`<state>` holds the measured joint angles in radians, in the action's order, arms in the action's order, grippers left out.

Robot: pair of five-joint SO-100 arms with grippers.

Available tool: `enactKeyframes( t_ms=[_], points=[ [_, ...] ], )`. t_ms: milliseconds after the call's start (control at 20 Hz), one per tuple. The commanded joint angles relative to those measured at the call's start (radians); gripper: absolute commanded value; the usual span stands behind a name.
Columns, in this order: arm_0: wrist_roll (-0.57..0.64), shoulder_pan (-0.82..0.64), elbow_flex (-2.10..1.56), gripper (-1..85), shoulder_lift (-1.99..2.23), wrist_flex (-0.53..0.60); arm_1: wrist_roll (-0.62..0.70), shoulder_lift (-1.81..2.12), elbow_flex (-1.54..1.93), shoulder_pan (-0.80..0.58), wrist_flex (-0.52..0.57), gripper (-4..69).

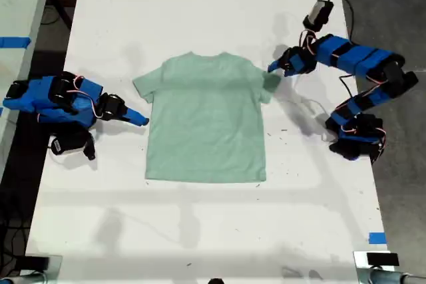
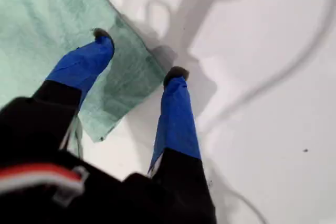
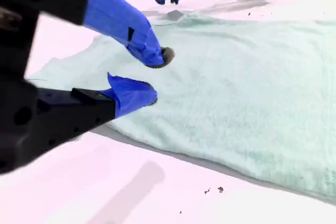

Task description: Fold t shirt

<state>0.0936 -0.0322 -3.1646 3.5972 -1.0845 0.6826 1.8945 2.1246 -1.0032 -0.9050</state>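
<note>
White table carries the t shirt, spread flat near its middle with the neck toward the far edge. My first gripper straddles the sleeve edge at the exterior view's right, jaws apart, one tip on cloth, the other on bare table. My second gripper sits beside the opposite sleeve, jaws apart, holding nothing. To fold cleanly, I judge both should pinch their sleeves together and lift evenly. Dark floor borders the table; blue tape marks its near corner.
</note>
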Motion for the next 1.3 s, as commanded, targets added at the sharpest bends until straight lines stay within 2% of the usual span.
enactKeyframes(
  t_ms=[0, 250, 400, 450, 500, 850, 1050, 1250],
  points=[
    [0.002, -0.008, 0.002, 8.0, 0.006, 0.014, 0.017, -0.118, -0.146, 0.02, -0.028, 22.1],
    [0.002, -0.008, 0.002, 8.0, 0.006, 0.014, 0.011, -0.235, -0.227, 0.034, -0.084, 21.5],
    [0.002, -0.008, 0.002, 8.0, 0.006, 0.014, -0.028, -0.241, -0.249, 0.052, -0.167, 19.1],
    [0.002, -0.008, 0.002, 8.0, 0.006, 0.014, -0.035, -0.241, -0.253, 0.054, -0.187, 16.0],
    [0.002, -0.008, 0.002, 8.0, 0.006, 0.014, -0.048, -0.241, -0.258, 0.054, -0.201, 0.7],
    [0.002, -0.008, 0.002, 8.0, 0.006, 0.014, 0.006, -0.13, -0.362, 0.106, -0.236, 0.7],
    [0.002, -0.008, 0.002, 8.0, 0.006, 0.014, 0.006, -0.095, -0.482, 0.261, -0.258, 0.7],
    [0.002, -0.008, 0.002, 8.0, 0.006, 0.014, -0.038, -0.173, -0.598, 0.454, -0.216, 0.8]
  ],
)
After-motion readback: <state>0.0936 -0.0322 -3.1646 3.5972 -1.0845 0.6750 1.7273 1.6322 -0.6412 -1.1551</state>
